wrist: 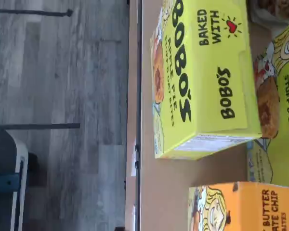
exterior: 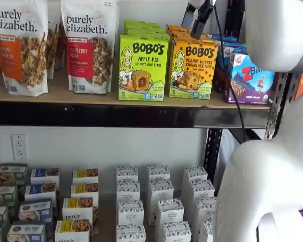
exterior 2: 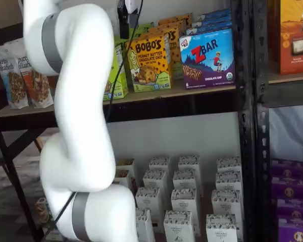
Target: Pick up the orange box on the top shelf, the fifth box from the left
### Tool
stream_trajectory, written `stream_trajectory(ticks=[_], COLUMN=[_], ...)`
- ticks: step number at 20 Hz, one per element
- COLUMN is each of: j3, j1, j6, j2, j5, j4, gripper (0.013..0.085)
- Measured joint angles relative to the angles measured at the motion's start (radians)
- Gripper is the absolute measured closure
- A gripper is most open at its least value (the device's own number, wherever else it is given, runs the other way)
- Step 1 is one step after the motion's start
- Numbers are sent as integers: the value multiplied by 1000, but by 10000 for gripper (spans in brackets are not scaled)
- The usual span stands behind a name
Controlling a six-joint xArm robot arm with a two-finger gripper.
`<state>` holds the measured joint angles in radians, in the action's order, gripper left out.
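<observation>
The orange box (exterior: 193, 68) stands upright at the front of the top shelf (exterior: 116, 116), with more orange cartons in a row behind it. It also shows in a shelf view (exterior 2: 147, 63), and the wrist view catches part of it (wrist: 245, 207). My gripper (exterior: 196, 21) hangs from the top edge, above and slightly behind the orange box. A narrow gap shows between its two dark fingers and they hold nothing. In a shelf view (exterior 2: 126, 27) only its black fingers and the cable show, above the lime-green and orange cartons.
A lime-green Apple Pie carton (exterior: 143, 68) stands just left of the orange box and takes up part of the wrist view (wrist: 207, 82). A blue ZBar box (exterior: 250, 78) stands to the right and granola bags (exterior: 88, 45) further left. Small white boxes (exterior: 156, 201) fill the lower shelf.
</observation>
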<state>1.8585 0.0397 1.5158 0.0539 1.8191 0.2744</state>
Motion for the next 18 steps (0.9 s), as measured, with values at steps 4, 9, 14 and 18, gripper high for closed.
stream_trajectory(ticks=[4,9,14,18], j3=[-71,-93,-142,-133], j1=[13,25,26,19], j6=[19,36,48,50], j2=[43,54,82,77], j5=[-107,-159,-249,-254], j4=[2,-3,-22,-52], gripper=[130,130,130,130])
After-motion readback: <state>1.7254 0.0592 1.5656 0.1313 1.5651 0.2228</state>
